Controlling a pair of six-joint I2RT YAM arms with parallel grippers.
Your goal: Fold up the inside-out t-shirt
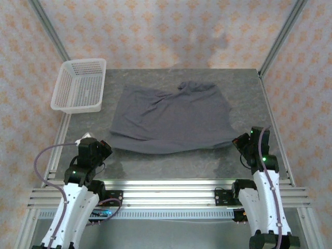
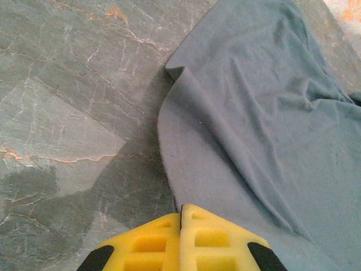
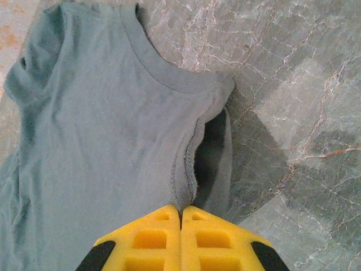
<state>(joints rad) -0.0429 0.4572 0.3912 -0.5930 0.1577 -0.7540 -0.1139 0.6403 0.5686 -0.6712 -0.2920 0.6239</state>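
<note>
Top external view: left gripper [image 1: 105, 146] and right gripper [image 1: 240, 141] are both clenched, fingers pressed together, at the near edge of the dark slate-grey wrinkled cloth t-shirt [image 1: 171, 122]. It lies spread mid-table on the grey marbled stone table [image 1: 171, 167]. A white plastic mesh basket [image 1: 78, 89] sits far left.

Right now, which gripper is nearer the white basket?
Left. The left gripper sits on the robot's side of the basket; the right gripper is past the t-shirt's right edge.

A white plastic mesh basket [image 1: 79, 86] sits at the far left corner, well ahead of the left fingers [image 2: 149, 245]. The grey, veined, stone-look tabletop [image 2: 67, 113] spreads beneath and ahead of them and of the right fingers [image 3: 211, 243]. Far beyond stand pale floral-patterned walls [image 1: 155, 31] and aluminium posts [image 1: 49, 31].
</note>
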